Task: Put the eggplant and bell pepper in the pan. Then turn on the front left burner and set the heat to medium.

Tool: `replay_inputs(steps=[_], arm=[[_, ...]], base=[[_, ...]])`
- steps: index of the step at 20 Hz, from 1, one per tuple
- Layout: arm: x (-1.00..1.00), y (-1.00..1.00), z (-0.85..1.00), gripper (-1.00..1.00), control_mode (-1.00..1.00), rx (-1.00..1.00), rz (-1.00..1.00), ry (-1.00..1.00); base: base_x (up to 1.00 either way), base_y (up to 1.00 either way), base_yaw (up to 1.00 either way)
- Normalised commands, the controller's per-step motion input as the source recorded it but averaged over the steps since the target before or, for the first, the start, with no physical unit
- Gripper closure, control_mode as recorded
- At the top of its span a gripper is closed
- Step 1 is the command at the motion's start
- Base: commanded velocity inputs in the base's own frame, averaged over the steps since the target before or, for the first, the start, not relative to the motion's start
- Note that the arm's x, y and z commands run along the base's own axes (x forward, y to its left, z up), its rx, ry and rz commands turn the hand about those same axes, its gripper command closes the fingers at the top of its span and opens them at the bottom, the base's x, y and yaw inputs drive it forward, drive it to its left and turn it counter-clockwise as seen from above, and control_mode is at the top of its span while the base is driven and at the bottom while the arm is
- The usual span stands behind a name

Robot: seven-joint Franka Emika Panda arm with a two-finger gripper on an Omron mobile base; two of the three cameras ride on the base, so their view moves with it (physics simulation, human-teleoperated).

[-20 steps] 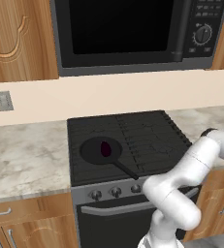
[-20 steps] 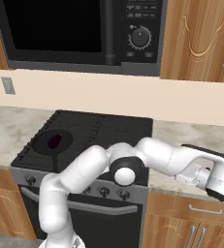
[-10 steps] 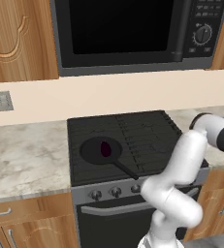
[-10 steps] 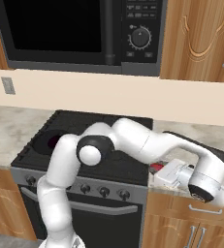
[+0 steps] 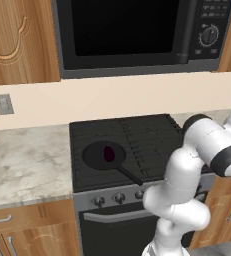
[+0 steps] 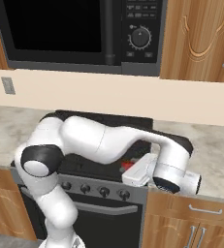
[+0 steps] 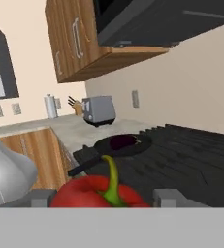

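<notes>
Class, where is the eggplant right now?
The eggplant lies inside the pan on the cooktop's front left burner, seen left of centre in the left base view.

You see a glossy red pepper (image 7: 96, 193) with a smooth green stem, a matt black pan (image 5: 103, 155), a dull dark eggplant (image 5: 108, 153), a veined stone counter (image 5: 27, 162), grained wood cabinets (image 6: 196, 41) and a brushed-metal toaster (image 7: 99, 110).

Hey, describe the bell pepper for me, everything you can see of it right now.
The bell pepper is bright red and glossy, with a curved green stem rising from its top. In the hand view it sits close up between the end effector's fingertips, apparently gripped. In the right base view a red sliver shows by the hand, at the stove's front right. The pepper's lower part is hidden.
</notes>
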Motion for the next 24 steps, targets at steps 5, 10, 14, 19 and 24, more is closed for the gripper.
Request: replay_inputs(steps=[5,10,14,19,24], arm=[[0.05,1.0,0.28,1.0,-1.0,-0.34,-0.05,0.2],[0.09,1.0,0.17,1.0,-1.0,-0.33,-0.13,0.21],[0.04,1.0,0.3,1.0,-1.0,-0.27,-0.17,0.16],[0.01,1.0,0.61,1.0,-1.0,-0.2,-0.24,0.14],[0.15,1.0,0.46,1.0,-1.0,-0.18,-0.25,0.14]], base=[[0.0,0.0,0.0],[0.0,0.0,0.0],[0.0,0.0,0.0],[0.0,0.0,0.0],[0.0,0.0,0.0]])
